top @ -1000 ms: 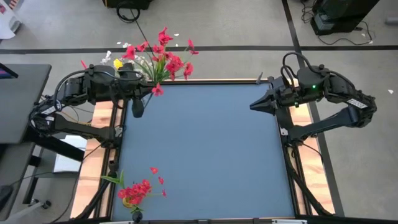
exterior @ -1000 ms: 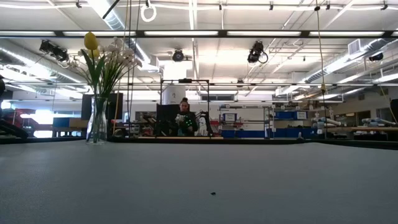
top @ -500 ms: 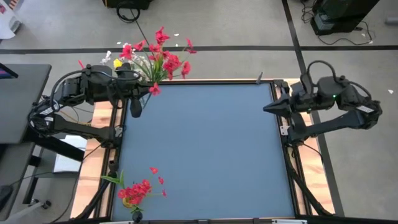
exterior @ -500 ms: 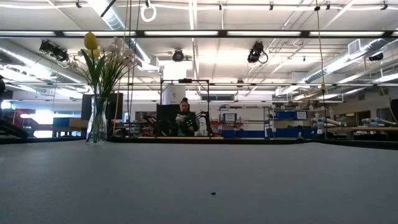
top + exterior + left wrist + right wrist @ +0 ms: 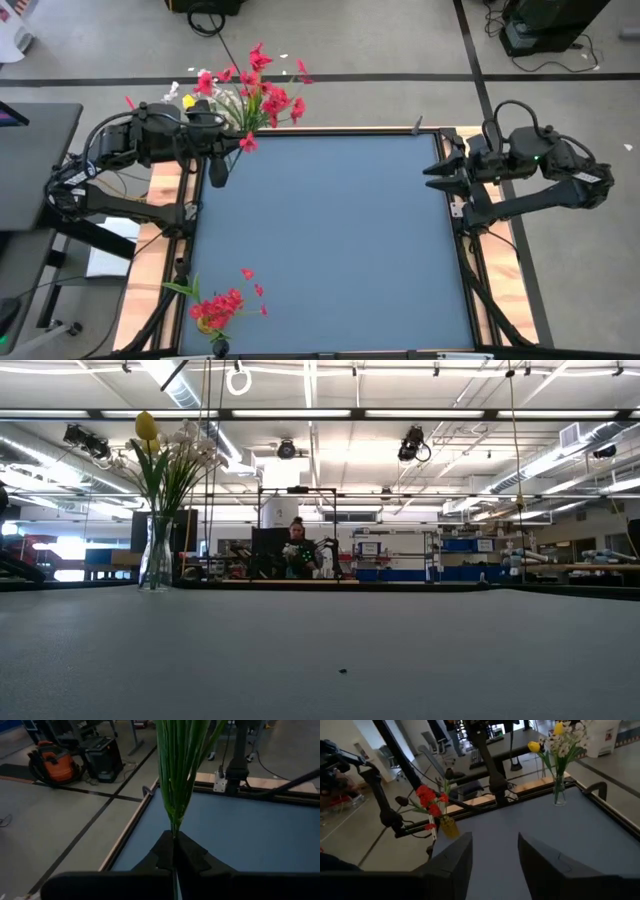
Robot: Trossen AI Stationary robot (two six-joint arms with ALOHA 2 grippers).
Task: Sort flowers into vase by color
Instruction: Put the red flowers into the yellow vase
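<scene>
My left gripper (image 5: 174, 837) is shut on a bunch of green stems (image 5: 177, 765) over the table's far left corner. In the high view the bunch's red blossoms (image 5: 268, 95) fan out beyond the far edge, past my left gripper (image 5: 236, 148). A glass vase (image 5: 155, 560) with a yellow bud (image 5: 146, 426) and white sprays stands on its base at that corner, also in the right wrist view (image 5: 559, 792). More red flowers (image 5: 220, 308) stand in an amber vase (image 5: 449, 827) at the near left corner. My right gripper (image 5: 432, 173) hangs open at the table's right edge, holding nothing. My left gripper pinches several green stems together at their lower part (image 5: 173, 822) between its two fingers. The fingers come about level from the table's left and lie across the stems. The bunch rises above the fingers, blossoms up. The stem ends show below the fingers.
The wide blue-grey table top (image 5: 330, 240) lies between the two arms. Wooden rails (image 5: 160, 240) border it left and right. A person (image 5: 297, 550) stands far behind the table among workshop benches.
My right gripper has drawn back toward the table's right edge and sunk a little, and its fingers, shut before, have opened. The left gripper and the red bunch have kept still.
</scene>
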